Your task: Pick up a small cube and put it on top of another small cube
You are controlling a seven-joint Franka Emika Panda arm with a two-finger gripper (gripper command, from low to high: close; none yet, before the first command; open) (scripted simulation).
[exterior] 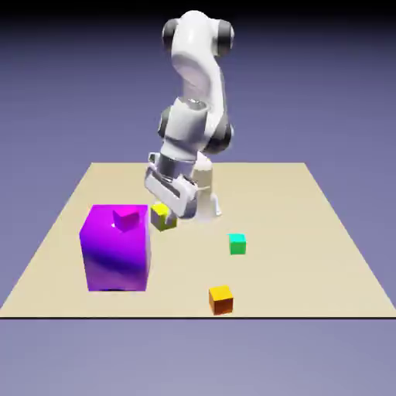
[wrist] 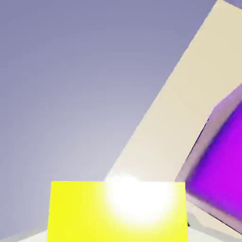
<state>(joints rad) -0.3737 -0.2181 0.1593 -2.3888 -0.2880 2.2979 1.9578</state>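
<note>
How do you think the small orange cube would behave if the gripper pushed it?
The small orange cube would probably slide rather than roll, given its flat faces. It looks rigid, with crisp edges, and its squat shape suggests little tipping.

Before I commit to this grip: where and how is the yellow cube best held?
Probably by two opposite side faces, coming from above: the yellow cube is a plain box with flat sides, and the big purple block may crowd a sideways approach. The hand already has it between its fingers.
</note>
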